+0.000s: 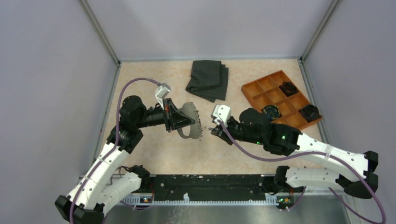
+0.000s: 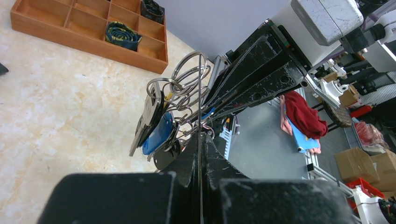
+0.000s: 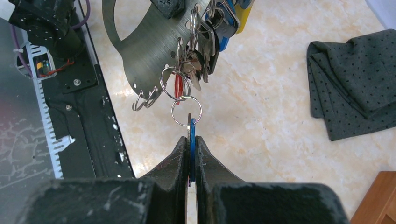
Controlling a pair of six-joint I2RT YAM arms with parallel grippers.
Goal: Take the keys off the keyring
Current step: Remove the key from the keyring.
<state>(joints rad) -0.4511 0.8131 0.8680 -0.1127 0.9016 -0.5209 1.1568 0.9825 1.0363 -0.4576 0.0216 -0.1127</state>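
The keyring [image 1: 188, 111] is a pale grey curved metal band with small rings along its edge. My left gripper [image 1: 186, 122] is shut on it and holds it above the table; in the left wrist view the band runs edge-on between the fingers [image 2: 201, 140]. The keys [image 3: 205, 39] hang in a bunch from its rings, with blue, red and dark heads. My right gripper [image 3: 190, 139] is shut on a blue-headed key [image 3: 192, 133] that hangs from a small ring [image 3: 186, 111] linked to the band [image 3: 140, 51]. In the top view the right gripper [image 1: 214, 130] is just right of the bunch.
A folded dark grey cloth [image 1: 208, 79] lies at the back centre. An orange compartment tray [image 1: 261, 88] with black clumps stands at the back right. A black rail [image 1: 210, 184] runs along the near edge between the arm bases.
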